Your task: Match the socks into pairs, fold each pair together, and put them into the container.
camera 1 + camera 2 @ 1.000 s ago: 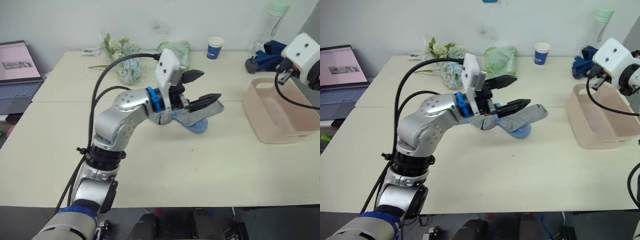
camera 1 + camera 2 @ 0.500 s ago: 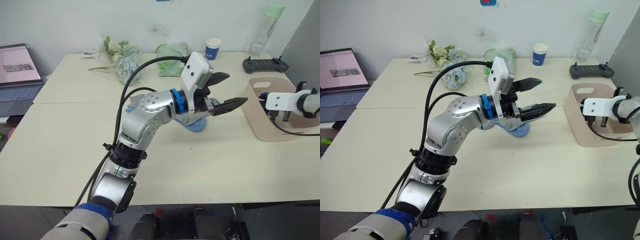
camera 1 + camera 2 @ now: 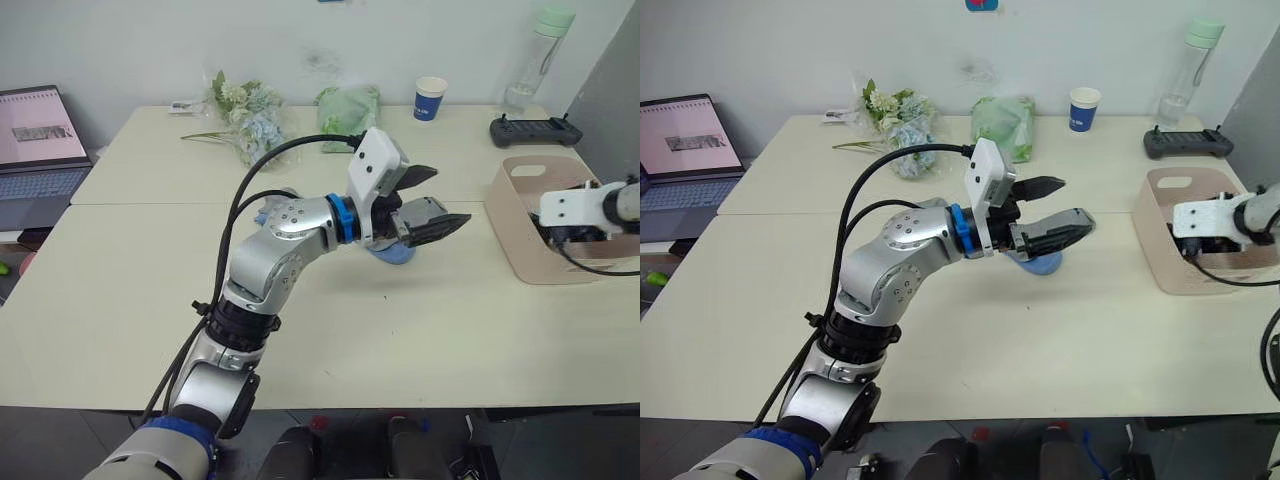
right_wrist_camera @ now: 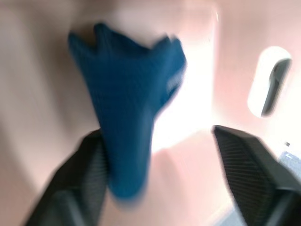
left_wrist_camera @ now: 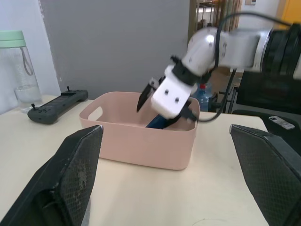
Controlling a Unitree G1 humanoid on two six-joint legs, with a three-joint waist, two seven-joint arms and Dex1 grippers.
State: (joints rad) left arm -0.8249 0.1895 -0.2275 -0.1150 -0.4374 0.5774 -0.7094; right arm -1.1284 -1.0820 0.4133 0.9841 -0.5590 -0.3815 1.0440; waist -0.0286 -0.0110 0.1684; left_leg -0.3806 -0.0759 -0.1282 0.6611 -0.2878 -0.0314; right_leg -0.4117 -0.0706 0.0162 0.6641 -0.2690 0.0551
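- My right gripper point(image 5: 162, 96) hung inside the container point(image 5: 136, 146), fingers spread, navy pair point(image 4: 129, 108) released between them, to drop.
- My left gripper point(image 3: 1050, 210) hovered unclenched, empty, above the light blue sock point(image 3: 1035, 265), ready for it.

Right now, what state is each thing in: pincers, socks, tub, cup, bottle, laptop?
Left pincer: open, empty, raised over the table.
Right pincer: open, down inside the tub.
Navy socks: in the tub, against one finger.
Light blue sock: flat on the table.
Pink tub: upright.
Blue cup: upright.
Bottle: upright, capped.
Laptop: open, screen lit.
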